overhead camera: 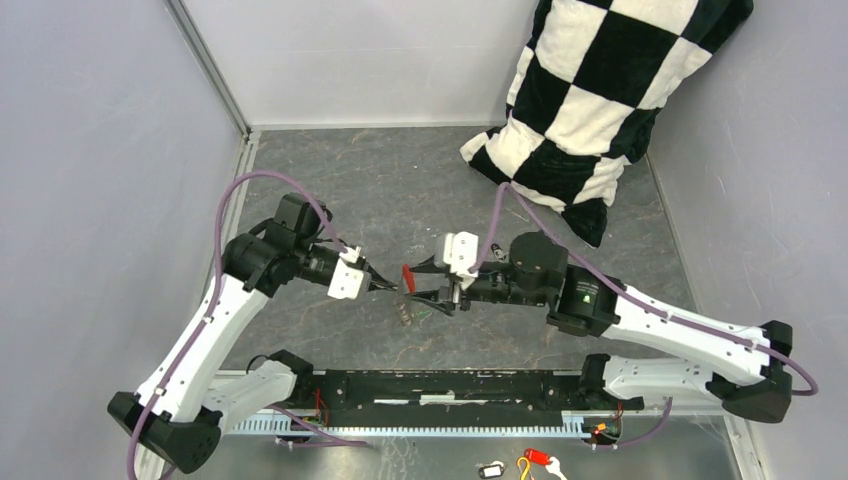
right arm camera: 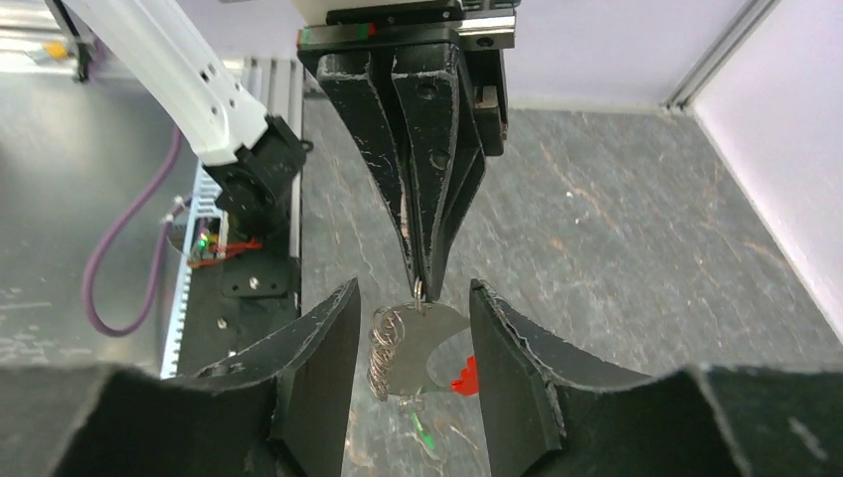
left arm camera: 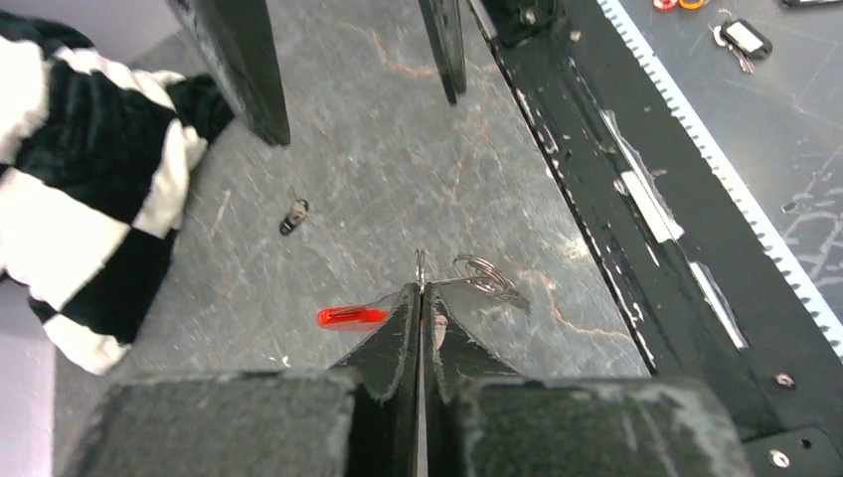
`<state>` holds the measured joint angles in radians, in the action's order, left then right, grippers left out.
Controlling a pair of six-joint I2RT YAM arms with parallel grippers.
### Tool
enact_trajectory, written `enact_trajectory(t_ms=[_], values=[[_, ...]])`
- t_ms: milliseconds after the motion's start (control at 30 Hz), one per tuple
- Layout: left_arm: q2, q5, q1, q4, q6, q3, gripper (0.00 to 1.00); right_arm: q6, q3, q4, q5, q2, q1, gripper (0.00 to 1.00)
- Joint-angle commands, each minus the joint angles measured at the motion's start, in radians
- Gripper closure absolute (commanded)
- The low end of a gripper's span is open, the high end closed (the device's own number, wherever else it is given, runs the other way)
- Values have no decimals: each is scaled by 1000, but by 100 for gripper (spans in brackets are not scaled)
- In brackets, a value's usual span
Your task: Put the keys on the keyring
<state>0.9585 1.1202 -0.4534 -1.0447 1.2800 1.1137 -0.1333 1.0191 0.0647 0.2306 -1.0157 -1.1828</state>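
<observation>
My left gripper is shut on a small ring at the end of the keyring, a chain of thin silvery wire loops that hangs below its tips. The long red key sticks out beside the left fingers; its red end shows in the right wrist view. The short green key shows below the chain; I cannot tell whether it hangs or lies. The small dark metal key lies on the table. My right gripper is open, its fingers either side of the hanging chain, touching nothing.
A black-and-white checkered pillow lies at the back right. A black rail runs along the near edge. Beyond it lie a red tag with a yellow loop and a black-framed white tag.
</observation>
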Motion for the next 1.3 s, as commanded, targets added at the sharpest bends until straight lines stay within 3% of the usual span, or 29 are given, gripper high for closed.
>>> enact_trajectory(t_ms=[0, 467, 733, 933, 1133, 1267], values=[[34, -113, -30, -159, 158, 91, 98, -61, 100, 159, -46, -81, 0, 51], [49, -191, -108, -184, 105, 150, 98, -11, 123, 81, 0, -172, -1, 61], [45, -191, -119, -99, -25, 158, 98, 45, 83, 9, 36, -179, -1, 62], [40, -189, -124, -87, -62, 164, 98, 60, 72, 1, 38, -186, -2, 65], [36, -173, -127, -87, -69, 165, 98, 55, 70, 16, 22, -185, -1, 76], [31, -174, -126, -87, -76, 158, 98, 52, 56, 30, 6, -171, -1, 76]])
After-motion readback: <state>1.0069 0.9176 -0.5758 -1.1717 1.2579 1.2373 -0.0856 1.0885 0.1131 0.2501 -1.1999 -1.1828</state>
